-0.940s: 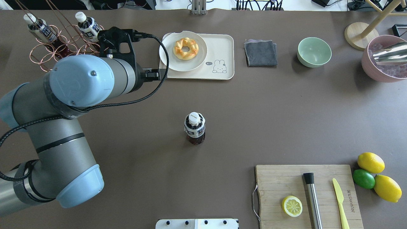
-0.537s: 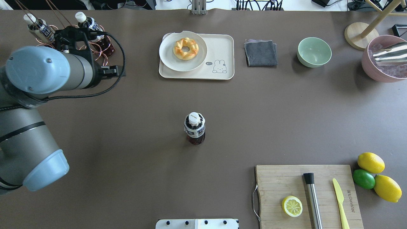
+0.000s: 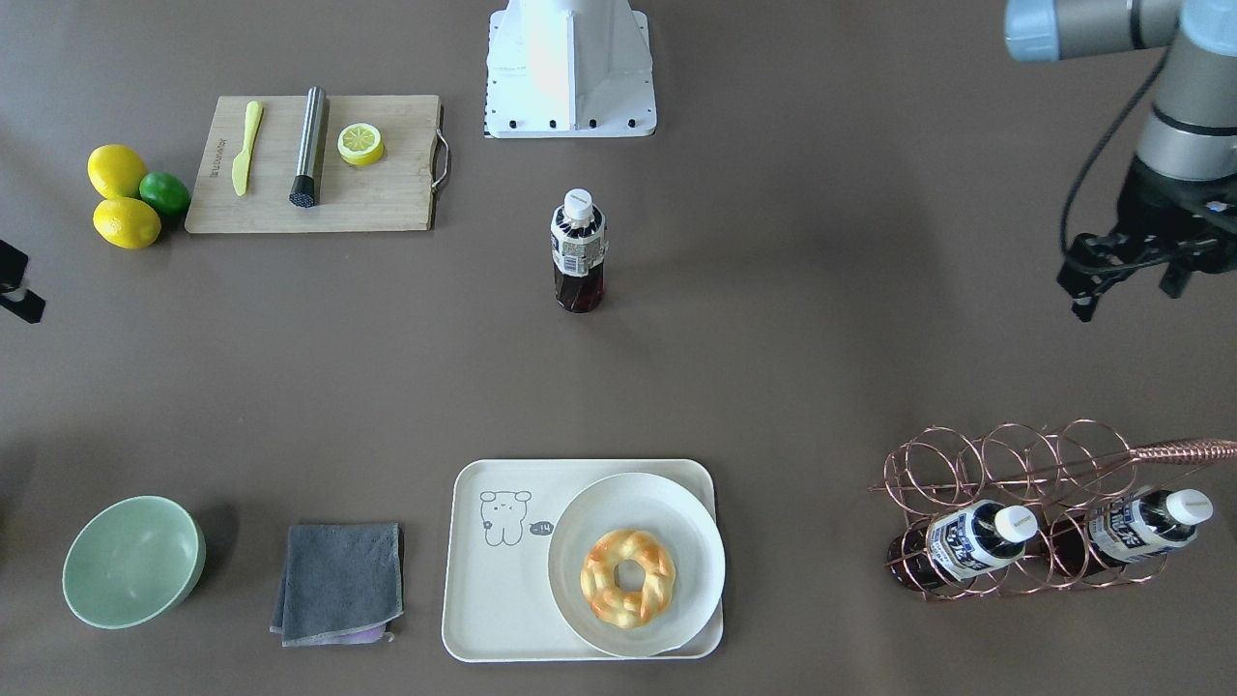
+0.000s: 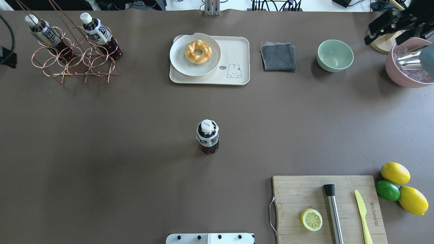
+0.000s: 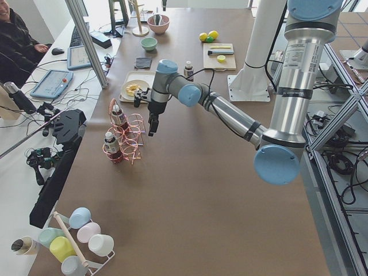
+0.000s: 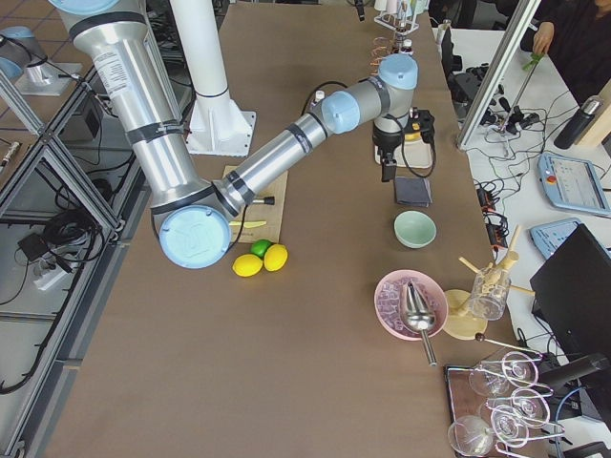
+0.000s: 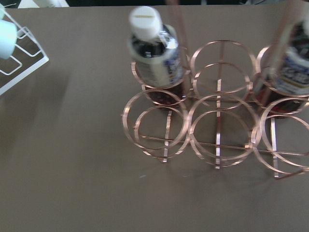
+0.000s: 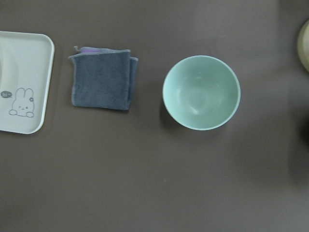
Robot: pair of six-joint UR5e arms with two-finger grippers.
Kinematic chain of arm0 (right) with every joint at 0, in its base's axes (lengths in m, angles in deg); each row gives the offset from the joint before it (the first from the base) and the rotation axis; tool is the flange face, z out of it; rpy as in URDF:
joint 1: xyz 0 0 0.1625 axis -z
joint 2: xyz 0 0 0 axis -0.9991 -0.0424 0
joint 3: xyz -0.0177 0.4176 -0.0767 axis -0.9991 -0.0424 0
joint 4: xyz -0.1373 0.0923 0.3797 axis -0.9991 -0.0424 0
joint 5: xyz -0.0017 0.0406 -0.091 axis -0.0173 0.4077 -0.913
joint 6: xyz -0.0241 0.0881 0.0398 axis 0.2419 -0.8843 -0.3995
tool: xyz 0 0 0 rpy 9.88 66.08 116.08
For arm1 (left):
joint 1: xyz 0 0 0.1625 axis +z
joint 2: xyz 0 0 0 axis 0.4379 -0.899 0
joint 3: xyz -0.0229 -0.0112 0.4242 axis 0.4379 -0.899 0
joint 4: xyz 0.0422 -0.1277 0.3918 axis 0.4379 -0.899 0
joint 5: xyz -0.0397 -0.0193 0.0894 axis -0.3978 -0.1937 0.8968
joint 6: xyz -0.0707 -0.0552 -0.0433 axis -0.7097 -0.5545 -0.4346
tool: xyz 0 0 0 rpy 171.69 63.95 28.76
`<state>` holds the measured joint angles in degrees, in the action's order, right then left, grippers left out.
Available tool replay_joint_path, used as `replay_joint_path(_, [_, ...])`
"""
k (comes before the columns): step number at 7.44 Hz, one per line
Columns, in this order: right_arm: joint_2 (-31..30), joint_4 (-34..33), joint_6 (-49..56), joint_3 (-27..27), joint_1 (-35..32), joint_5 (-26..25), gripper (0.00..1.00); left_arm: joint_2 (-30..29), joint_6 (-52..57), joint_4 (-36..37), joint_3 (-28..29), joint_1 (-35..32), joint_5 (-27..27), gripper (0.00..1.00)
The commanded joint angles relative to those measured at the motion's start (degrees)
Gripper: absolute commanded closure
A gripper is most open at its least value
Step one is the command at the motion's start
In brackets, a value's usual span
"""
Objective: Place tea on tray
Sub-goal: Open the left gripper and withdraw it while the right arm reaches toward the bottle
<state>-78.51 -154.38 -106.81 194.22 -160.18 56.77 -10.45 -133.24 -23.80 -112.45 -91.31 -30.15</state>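
Observation:
One tea [image 4: 207,137] [image 3: 578,251] stands upright and alone at the table's middle. Two more tea bottles [image 4: 96,32] [image 4: 44,32] lie in a copper wire rack [image 4: 74,64] at the far left. The cream tray [image 4: 234,51] [image 3: 493,599] with the rabbit drawing sits at the far centre and carries a round plate [image 4: 210,64] with a pastry. My left gripper [image 3: 1126,285] [image 5: 150,123] hangs open and empty near the rack, and the left wrist view looks down on a racked bottle [image 7: 154,53]. My right gripper [image 4: 390,32] [image 6: 387,172] is open and empty, high at the far right.
Right of the tray lie a folded grey towel [image 4: 278,56] and a green bowl [image 4: 335,55]; a pink bowl [image 4: 407,67] holds a metal tool. A cutting board [image 4: 325,203] with lemon half, muddler and knife sits near right, citrus [image 4: 395,173] beside it. A person [image 5: 14,40] sits beyond the table.
My left arm has swung back leftward, almost out of the overhead view. The right gripper has come into view at the far right. The standing tea has not moved.

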Motion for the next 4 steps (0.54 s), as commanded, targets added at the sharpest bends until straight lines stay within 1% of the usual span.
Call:
replay_joint_path(1, [11.39,-1.54,-14.54,-0.20,13.51,-5.69,0.00,2.44,27.70,0.34,11.79,-19.25,-14.66,0.03])
replay_joint_path(2, [17.69,-4.77,-20.15,-0.55,18.51,-8.84,0.00,2.44,30.48,0.52,14.70,-22.34,-14.77,0.03])
replay_joint_path(3, [25.33,-7.68,-25.43,-3.69,22.65,-12.18,0.00,2.53,30.68,0.52,16.91,-23.85,-14.77,0.03])
replay_joint_path(4, [29.58,-9.62,-28.35,-5.72,25.48,-13.86,0.00,3.83,31.03,0.09,17.37,-24.65,-14.86,0.03])
